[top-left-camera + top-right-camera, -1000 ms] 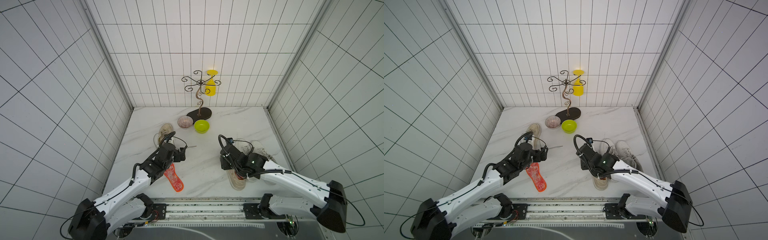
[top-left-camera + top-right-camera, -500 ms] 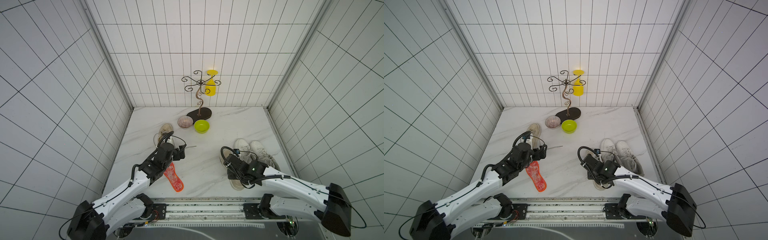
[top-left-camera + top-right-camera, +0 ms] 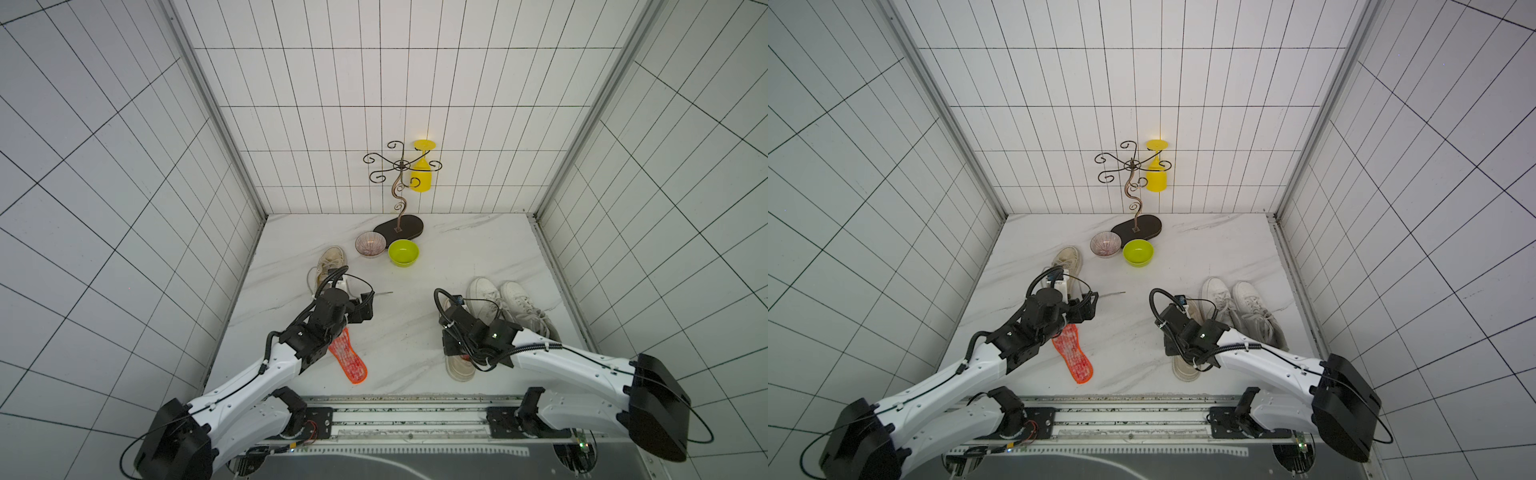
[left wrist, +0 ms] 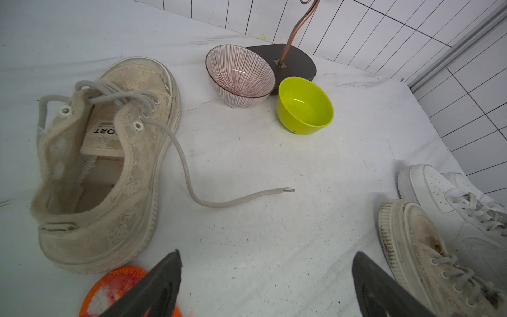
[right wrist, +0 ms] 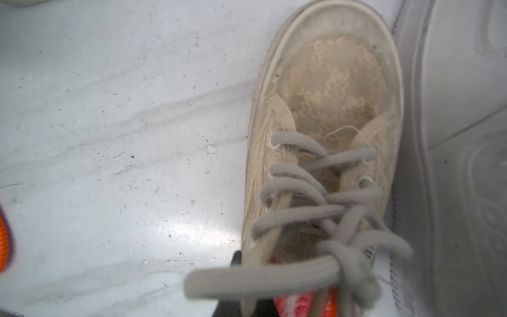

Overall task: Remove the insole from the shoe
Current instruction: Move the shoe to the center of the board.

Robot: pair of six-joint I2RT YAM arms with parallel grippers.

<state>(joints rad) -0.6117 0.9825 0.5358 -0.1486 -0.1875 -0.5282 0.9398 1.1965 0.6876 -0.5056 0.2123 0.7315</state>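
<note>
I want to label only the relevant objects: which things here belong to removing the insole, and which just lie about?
Job: beige shoe with tied laces; red insole inside it; beige shoe with a loose lace; loose orange insole.
Lying about: white sneakers; striped bowl; green bowl; metal stand; yellow cup.

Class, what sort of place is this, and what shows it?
Probably a robot test booth: tiled walls box in a marble tabletop, robot arms mount on a front rail, and mismatched props, a beige shoe and green bowl, share it.
</note>
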